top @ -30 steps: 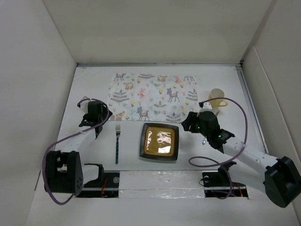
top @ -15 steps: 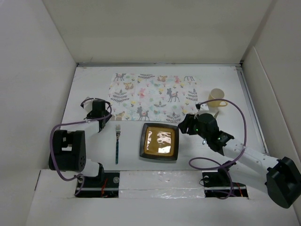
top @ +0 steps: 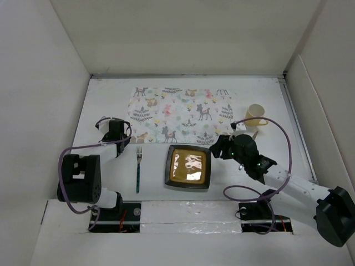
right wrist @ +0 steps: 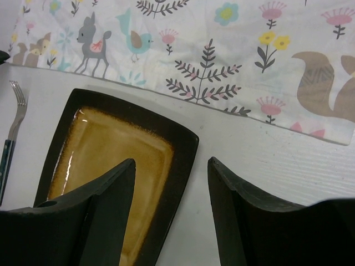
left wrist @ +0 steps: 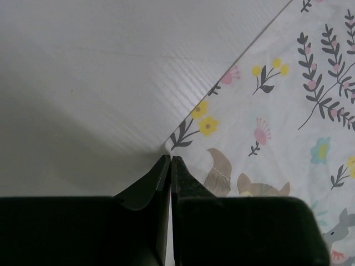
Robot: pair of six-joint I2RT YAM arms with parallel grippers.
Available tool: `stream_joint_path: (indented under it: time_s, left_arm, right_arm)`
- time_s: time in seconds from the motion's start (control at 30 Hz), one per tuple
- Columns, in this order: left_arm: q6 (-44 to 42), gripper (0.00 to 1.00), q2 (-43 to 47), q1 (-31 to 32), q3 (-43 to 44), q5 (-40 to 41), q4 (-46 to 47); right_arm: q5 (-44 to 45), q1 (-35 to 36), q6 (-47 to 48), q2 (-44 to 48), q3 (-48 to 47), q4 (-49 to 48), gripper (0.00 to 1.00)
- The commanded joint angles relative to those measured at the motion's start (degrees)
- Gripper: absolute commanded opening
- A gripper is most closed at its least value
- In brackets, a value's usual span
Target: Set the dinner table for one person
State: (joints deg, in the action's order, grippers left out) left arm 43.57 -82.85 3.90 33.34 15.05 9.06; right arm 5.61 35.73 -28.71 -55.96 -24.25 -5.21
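On the white dinner table lies a deer-and-leaf placemat. In front of it sits a square dark plate with an amber centre, and a teal-handled fork lies to its left. My left gripper is shut; in the left wrist view its tips meet right at the placemat's near-left corner, and nothing shows between them. My right gripper is open. In the right wrist view it straddles the plate's right rim without touching it.
A pale yellow cup stands right of the placemat, behind the right arm. Off-white panel walls enclose the table on three sides. The fork shows at the left edge of the right wrist view.
The left gripper has closed and moved down, with the tips now at the placemat's corner. The right gripper has shifted left, toward the plate's right rim.
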Motion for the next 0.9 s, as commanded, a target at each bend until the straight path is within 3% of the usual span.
stream_joint_path:
  time_s: [0.0,0.57,0.7,0.77,0.8,0.87]
  left_arm:
    - [-0.3,0.0,4.5,-0.1,-3.2,-0.6,-1.6]
    - [-1.8,0.0,11.0,-0.1,-7.8,-1.2,-3.1]
    - [-2.1,0.28,10.6,-0.1,-5.9,-1.1,-3.1]
    - [-1.9,0.35,10.9,-0.1,-4.1,-2.1,-2.6]
    - [-2.1,0.46,11.9,-0.1,-3.2,-2.6,-2.8]
    - [-2.3,0.58,13.5,0.5,-0.6,-2.6,-4.0]
  right_arm:
    - [0.0,0.5,0.7,-1.2,0.3,-2.6,0.61]
    - [-0.7,4.2,-3.0,7.4,2.9,4.3,0.62]
    - [-3.2,4.7,-4.1,6.4,4.6,3.3,0.63]
    - [-4.9,4.7,-4.4,5.5,4.9,2.9,0.64]
    - [-7.0,4.7,-4.7,4.7,5.2,2.6,0.65]
    - [-8.6,4.7,-6.0,4.2,5.8,2.8,0.72]
